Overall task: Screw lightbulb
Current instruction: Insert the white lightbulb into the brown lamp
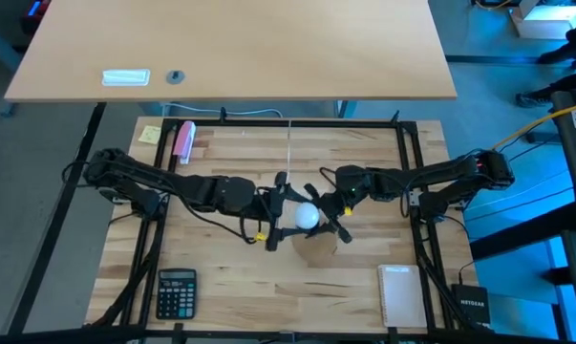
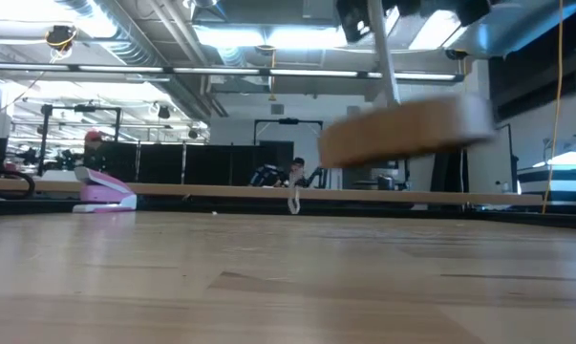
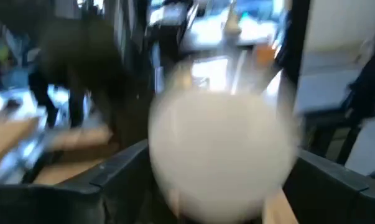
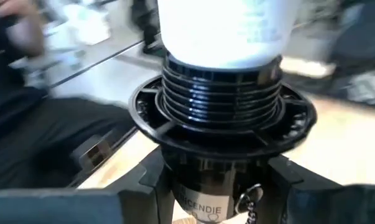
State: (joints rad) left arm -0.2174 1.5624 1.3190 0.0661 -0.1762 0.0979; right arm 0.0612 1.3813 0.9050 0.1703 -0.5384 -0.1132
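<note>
The white frosted lightbulb is at the table's middle, between my two grippers. Its neck sits in the top of a black threaded socket, and its screw base is hidden inside. The socket belongs to a round wooden disc, which is lifted clear of the table and tilted. My left gripper comes from the left and is opening around the bulb's globe. My right gripper comes from the right and is shut on the socket. My left gripper has the bulb's round globe between its two spread fingers, one on each side, coming roughly level from the table's left. The bulb is held clear of the table, its neck end in the socket. My right gripper pinches the black socket's lower body, below its flange, between its two fingers, coming from the table's right. The socket and the wooden disc are lifted clear of the table, and the disc is tilted.
A black calculator lies at the near left and a white notepad at the near right. A pink stapler and a yellow note lie at the far left. A second table stands beyond the far edge.
</note>
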